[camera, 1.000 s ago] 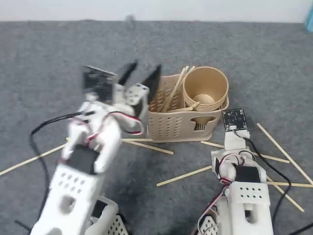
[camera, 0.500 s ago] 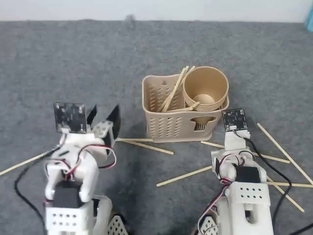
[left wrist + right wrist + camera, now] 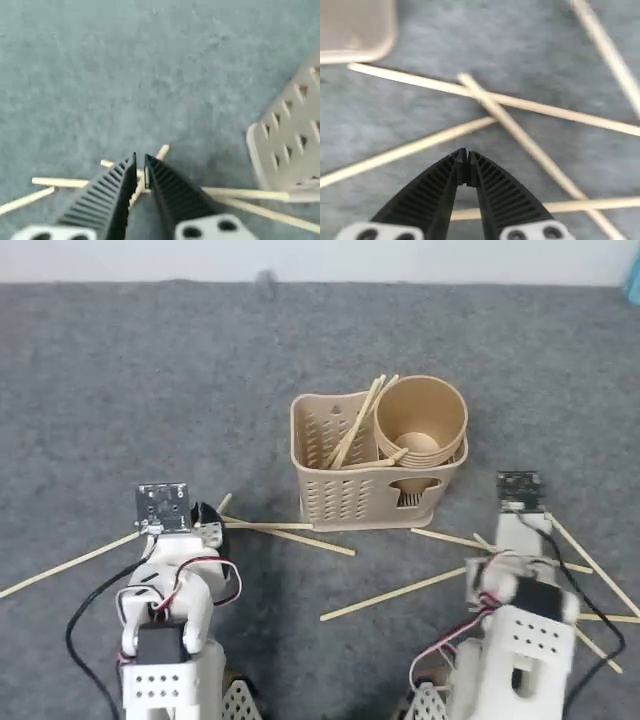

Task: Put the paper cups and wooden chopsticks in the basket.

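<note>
1. High view: a beige slotted plastic basket (image 3: pixel 345 495) stands on grey carpet (image 3: pixel 150 370). Stacked brown paper cups (image 3: pixel 420 425) fill its right compartment, and thin wooden chopsticks (image 3: pixel 357 427) lean in its left one. Loose chopsticks (image 3: pixel 385 598) lie scattered in front of the basket and out to both sides. The white left arm (image 3: pixel 165 585) and white right arm (image 3: pixel 520 625) sit on the near side of the basket. From here I cannot tell how their claws stand.
2. Left wrist view: the left gripper (image 3: pixel 140 162) has its black ribbed fingers drawn almost together, with only a thin slit between them. It is above loose chopsticks lying just beside the basket's corner.
3. Right wrist view: the right gripper (image 3: pixel 466 157) has its fingers pressed together at the tips. It is over crossed loose chopsticks near the basket's other corner.
</note>
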You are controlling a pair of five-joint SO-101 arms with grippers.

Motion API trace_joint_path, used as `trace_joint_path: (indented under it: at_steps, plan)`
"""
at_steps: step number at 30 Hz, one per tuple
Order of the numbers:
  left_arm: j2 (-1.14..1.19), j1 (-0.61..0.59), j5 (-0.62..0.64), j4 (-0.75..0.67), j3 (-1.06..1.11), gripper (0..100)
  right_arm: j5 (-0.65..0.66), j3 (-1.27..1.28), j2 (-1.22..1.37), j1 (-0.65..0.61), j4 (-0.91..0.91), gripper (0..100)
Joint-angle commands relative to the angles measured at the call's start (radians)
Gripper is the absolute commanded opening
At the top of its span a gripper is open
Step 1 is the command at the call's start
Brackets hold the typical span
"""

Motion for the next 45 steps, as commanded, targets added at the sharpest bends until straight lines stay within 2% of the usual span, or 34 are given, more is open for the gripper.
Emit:
trace_joint_path:
  at_steps: [1,5,9,16,19,24,28,30,35,45]
  plan:
    - [-0.012,0.005,-0.055,0.011,-0.01,1,0.146,-0.146,-0.007,0.174,0.036,0.9]
    - [-0.014,0.005,-0.091,0.034,-0.021,1,0.255,-0.31,-0.004,0.291,0.148,0.9]
    - [-0.014,-0.003,-0.1,0.038,-0.024,1,0.282,-0.509,0.091,0.308,0.252,0.9]
    - [-0.012,-0.017,-0.178,0.052,-0.028,1,0.284,-0.965,0.588,0.303,0.479,0.9]
    - [-0.012,-0.017,-0.196,0.052,-0.028,1,0.327,-1.157,0.834,0.298,0.532,1.0]
    - [-0.018,-0.017,-0.196,0.052,-0.019,1,0.365,-1.427,1.179,0.229,0.545,2.4]
    - [-0.018,-0.017,-0.199,0.048,-0.015,1,0.359,-1.626,1.388,0.173,0.55,13.9]
    - [-0.018,-0.017,-0.198,0.046,-0.013,1,0.358,-1.7,1.466,0.15,0.55,14.9]
    - [-0.018,-0.017,-0.198,0.046,-0.013,1,0.364,-1.794,1.615,0.085,0.518,8.5]
    - [-0.018,-0.009,-0.201,0.032,-0.007,1,0.43,-1.849,1.767,0.084,0.475,12.8]
